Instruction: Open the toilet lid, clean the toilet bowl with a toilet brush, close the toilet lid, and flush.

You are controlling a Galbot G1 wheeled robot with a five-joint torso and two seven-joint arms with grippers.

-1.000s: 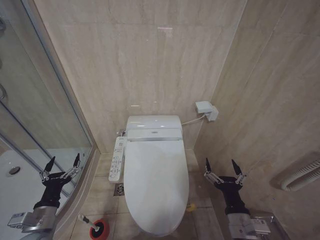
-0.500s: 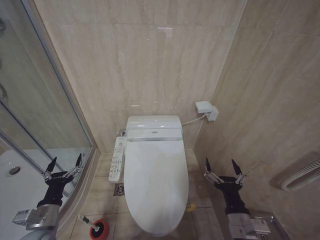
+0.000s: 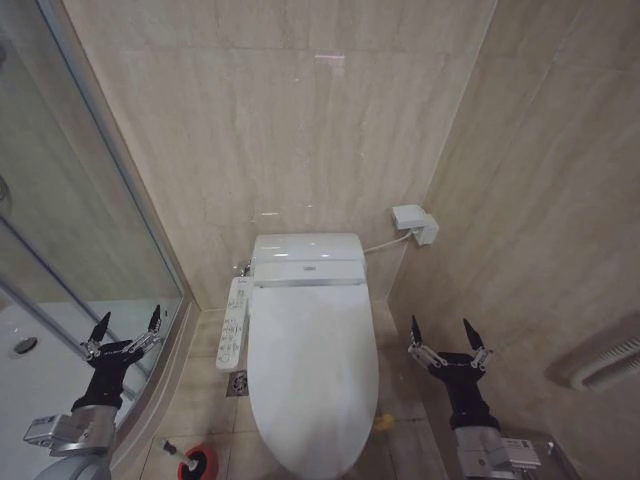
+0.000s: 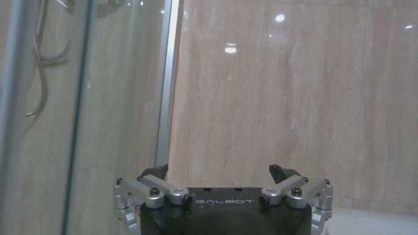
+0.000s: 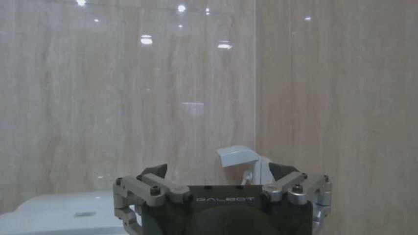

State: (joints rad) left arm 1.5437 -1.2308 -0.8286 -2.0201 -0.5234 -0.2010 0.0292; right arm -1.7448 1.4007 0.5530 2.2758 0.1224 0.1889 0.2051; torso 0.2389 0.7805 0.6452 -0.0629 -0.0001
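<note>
Two grippers: both hang low at the robot's sides, one on each flank of the toilet, and neither touches anything.
Left gripper (image 3: 125, 334): fingers spread wide and holding nothing; it sits by the glass shower screen (image 3: 70, 200), well apart from the lid, probably parked there to leave the toilet unobstructed.
Right gripper (image 3: 446, 340): fingers likewise spread wide and holding nothing; it hovers between the toilet and the tiled side wall (image 3: 540, 200), about level with the middle of the lid.
Toilet lid (image 3: 312, 370): shut flat over the seat, glossy and unmarked, so the first step of the task looks not yet done.
Toilet bowl (image 3: 300, 462): hidden under the closed lid apart from a sliver of its front edge; it stands against the back wall in the corner.
Button panel (image 3: 233, 322): fixed along the bowl's left side, near the left gripper.
Toilet brush (image 3: 172, 447): standing in its red holder (image 3: 197, 462) on the floor to the left of the bowl's front end, handle leaning out toward the shower; it is on the left gripper's side.
Wall box (image 3: 413, 222): mounted by the tank, with a cable running to the toilet.
Judgement: opening the lid has to come first.
</note>
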